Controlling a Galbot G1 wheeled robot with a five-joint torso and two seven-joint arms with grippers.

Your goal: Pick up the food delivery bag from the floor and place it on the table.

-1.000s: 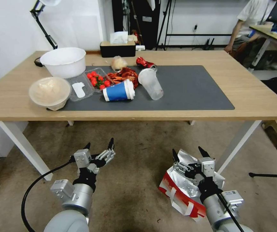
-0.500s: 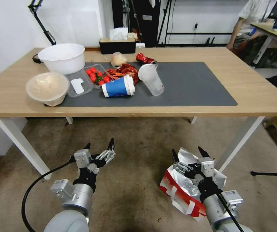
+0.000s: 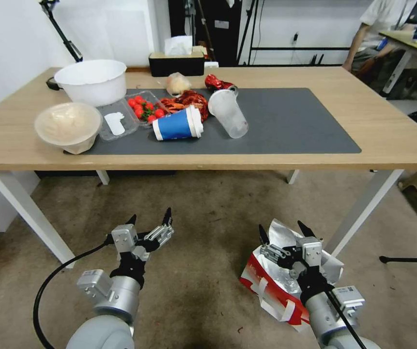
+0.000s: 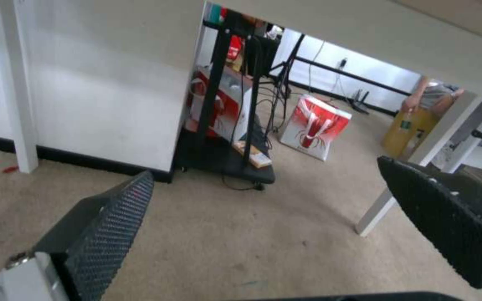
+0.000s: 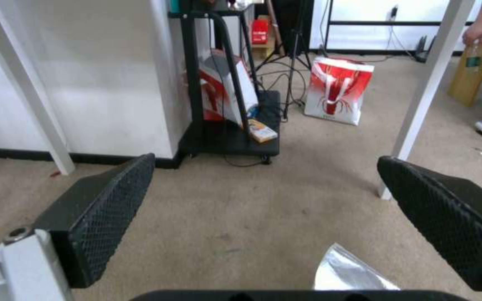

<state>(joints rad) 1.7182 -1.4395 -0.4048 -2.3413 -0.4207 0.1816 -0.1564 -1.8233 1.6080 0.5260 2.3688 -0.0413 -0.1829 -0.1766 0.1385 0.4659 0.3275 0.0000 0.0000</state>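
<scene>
We see the white paper food delivery bag with red sides and foil lining [image 3: 271, 286] slumped on the beige carpet floor [image 3: 203, 271] at five o'clock, under our spread-fingered right gripper [image 3: 281, 232]. It looks light and crushable; we'd take a white strap handle [image 3: 262, 289]. Our left gripper [image 3: 150, 219], at seven o'clock, also gapes.

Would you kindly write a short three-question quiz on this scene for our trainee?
1. True or false: the food delivery bag already rests on the table.
2. Which pincer is above the bag: A) left pincer, B) right pincer?
3. Fill in: the blue cup on the grey mat lies on its ____.

Key: 1 false, it lies on the floor; 2 B; 3 side.
</scene>
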